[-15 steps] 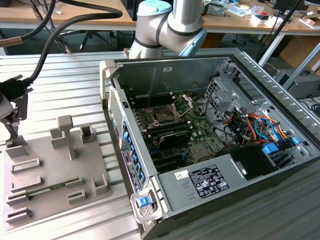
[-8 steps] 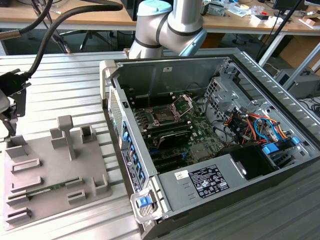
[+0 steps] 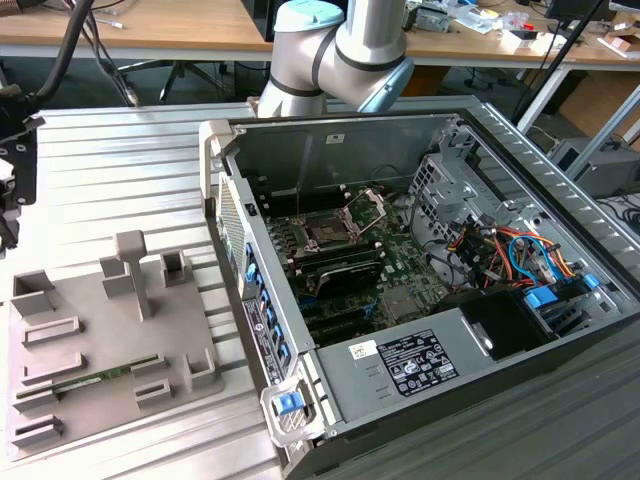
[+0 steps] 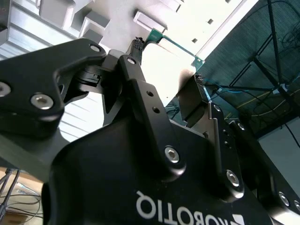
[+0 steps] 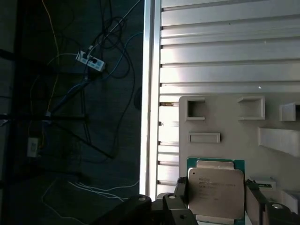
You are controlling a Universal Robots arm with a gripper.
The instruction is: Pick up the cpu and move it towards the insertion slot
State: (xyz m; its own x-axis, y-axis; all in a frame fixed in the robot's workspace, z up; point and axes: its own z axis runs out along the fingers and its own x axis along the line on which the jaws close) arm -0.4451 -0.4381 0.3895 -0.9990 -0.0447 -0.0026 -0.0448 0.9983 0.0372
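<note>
The cpu [image 5: 216, 190], a silvery square chip with a green rim, sits between my gripper's [image 5: 218, 194] black fingers [image 5: 181, 188], held above the grey fixture plate [image 5: 225, 122]. In the second wrist view the cpu [image 4: 164, 70] appears as a bright plate with a green edge, and the gripper [image 4: 166, 65] is shut on it from both sides. The insertion slot [image 3: 325, 232] lies inside the open computer case, its metal bracket [image 3: 366, 207] hinged up. My arm [image 3: 340, 45] rises out of the exterior view behind the case.
The open case [image 3: 430, 120] has tall walls, a drive cage and coloured cables [image 3: 510, 250] at the exterior view's right. A grey fixture plate [image 3: 100, 340] holding a green memory stick [image 3: 95, 380] lies on the ribbed aluminium table [image 3: 120, 170]. Cables lie on the floor [image 5: 84, 84].
</note>
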